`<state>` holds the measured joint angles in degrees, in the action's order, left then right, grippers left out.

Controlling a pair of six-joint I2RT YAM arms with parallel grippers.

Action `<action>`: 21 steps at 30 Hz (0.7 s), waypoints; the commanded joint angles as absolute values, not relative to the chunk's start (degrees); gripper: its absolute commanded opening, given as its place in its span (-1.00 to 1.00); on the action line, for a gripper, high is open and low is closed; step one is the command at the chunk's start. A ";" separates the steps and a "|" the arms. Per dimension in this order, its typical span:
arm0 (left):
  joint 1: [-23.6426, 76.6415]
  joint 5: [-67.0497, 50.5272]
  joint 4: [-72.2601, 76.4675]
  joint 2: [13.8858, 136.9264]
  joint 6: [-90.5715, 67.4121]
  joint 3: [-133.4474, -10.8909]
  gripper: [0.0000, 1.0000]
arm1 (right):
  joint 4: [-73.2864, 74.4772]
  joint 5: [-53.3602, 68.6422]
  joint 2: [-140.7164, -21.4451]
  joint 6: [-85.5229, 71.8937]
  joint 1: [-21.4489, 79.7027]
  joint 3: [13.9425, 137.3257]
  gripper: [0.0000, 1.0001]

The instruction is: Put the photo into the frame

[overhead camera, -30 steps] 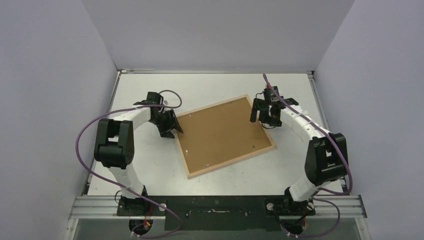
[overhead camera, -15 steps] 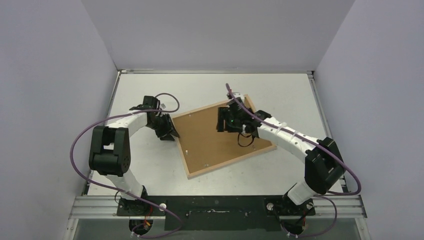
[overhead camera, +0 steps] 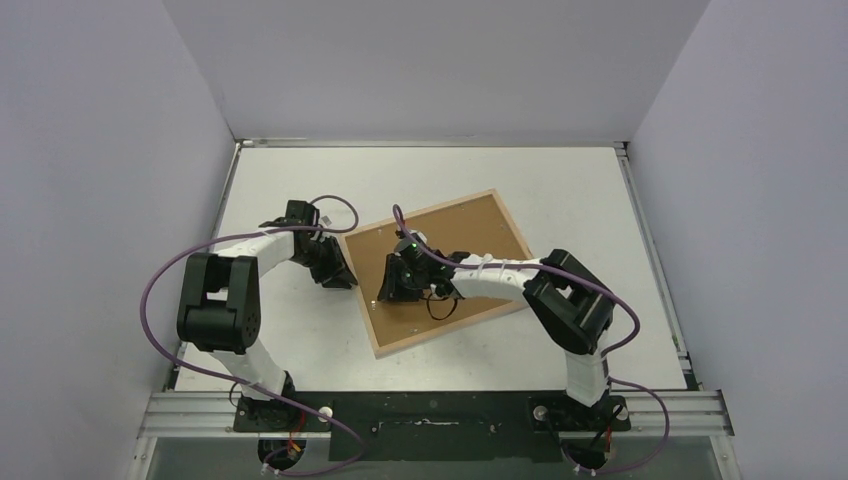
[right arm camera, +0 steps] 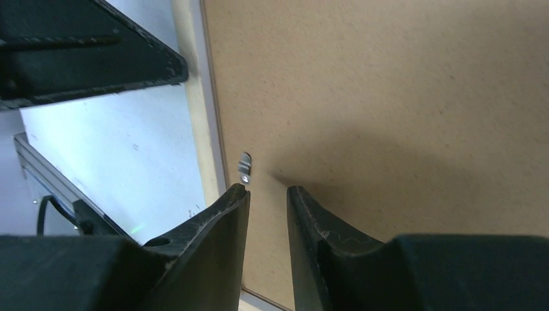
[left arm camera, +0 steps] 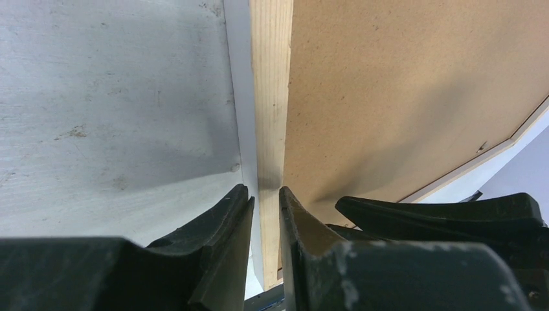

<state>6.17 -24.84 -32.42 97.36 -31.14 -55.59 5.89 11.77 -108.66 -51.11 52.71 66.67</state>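
Across the backing board (overhead camera: 470, 235), the right gripper (right arm camera: 267, 189) has swept from the far right corner to the left rim, stopping at a small metal tab (right arm camera: 245, 166), fingers nearly together and holding nothing. Likely aim: releasing the board. The left gripper (left arm camera: 264, 191) is narrowed over the frame (left arm camera: 270, 97); whether it grips cannot be told. The frame lies face-down, pale wood around matte fibreboard. The photo is not in view.

A white, lightly scuffed worktop (overhead camera: 430, 170) sits boxed in by three plain pale walls (overhead camera: 430, 70); a metal rail (overhead camera: 200, 412) edges its near side, lit perhaps from overhead.
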 commanded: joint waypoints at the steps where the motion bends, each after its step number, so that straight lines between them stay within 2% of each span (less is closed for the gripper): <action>1: 5.75 -25.94 -30.32 97.92 -31.20 -55.29 -0.62 | 0.44 14.75 -109.40 -52.31 53.09 71.22 -0.41; 13: 5.76 -25.66 -30.68 99.11 -31.19 -55.25 -0.66 | -0.81 17.23 -112.22 -52.22 53.70 71.59 -0.29; 21: 5.89 -26.01 -29.97 99.78 -31.56 -55.33 -0.69 | 2.76 18.41 -114.05 -50.18 54.05 73.15 -0.28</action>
<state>5.96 -26.06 -31.86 98.65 -31.35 -55.20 1.89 17.41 -113.56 -51.86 53.41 70.13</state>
